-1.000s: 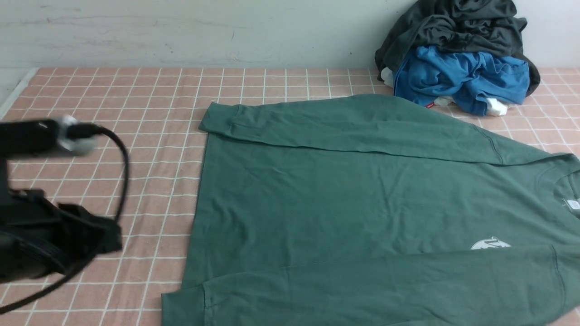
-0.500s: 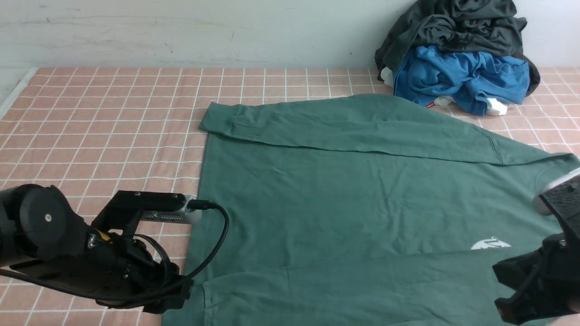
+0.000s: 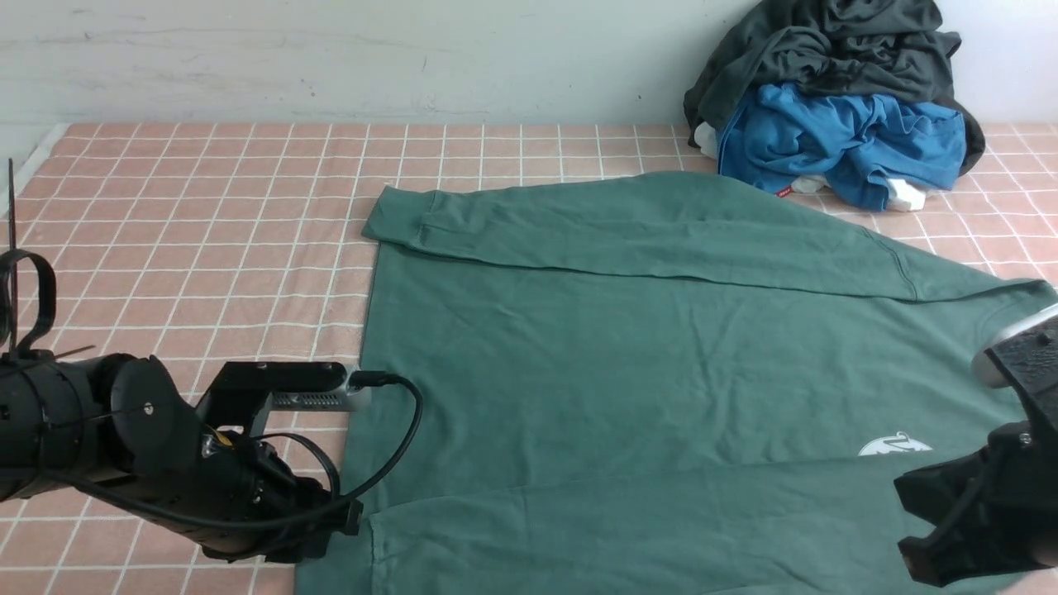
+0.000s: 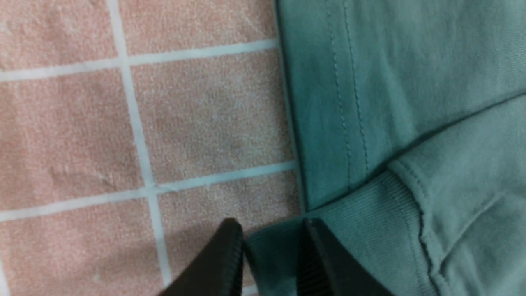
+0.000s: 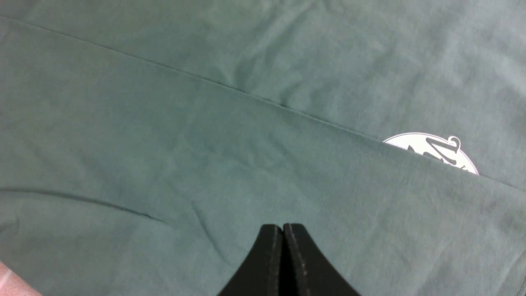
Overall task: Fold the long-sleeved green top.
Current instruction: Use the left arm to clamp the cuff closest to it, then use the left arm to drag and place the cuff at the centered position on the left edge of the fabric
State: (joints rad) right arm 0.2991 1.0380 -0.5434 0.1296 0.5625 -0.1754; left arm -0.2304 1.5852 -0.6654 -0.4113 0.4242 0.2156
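The green long-sleeved top (image 3: 645, 364) lies flat with its neck to the right. Both sleeves are folded in along the body, and a white logo (image 3: 895, 446) peeks out beside the near sleeve. My left gripper (image 4: 269, 224) is low at the top's near-left corner. It is open, its jaws a little apart, with the edge of the ribbed cuff (image 4: 370, 213) lying between them. My right gripper (image 5: 282, 225) is shut with nothing in it. It hovers well above the near sleeve close to the logo (image 5: 431, 150).
A pink checked cloth (image 3: 207, 207) covers the table. At the back right a dark grey garment (image 3: 826, 49) is heaped on a bright blue one (image 3: 843, 140) against the wall. My left arm's cable (image 3: 405, 430) loops over the top's left hem.
My left arm came down from the left side to the top's near-left cuff, and its jaws opened wide and then narrowed. My right arm entered at the right edge and has stayed there.
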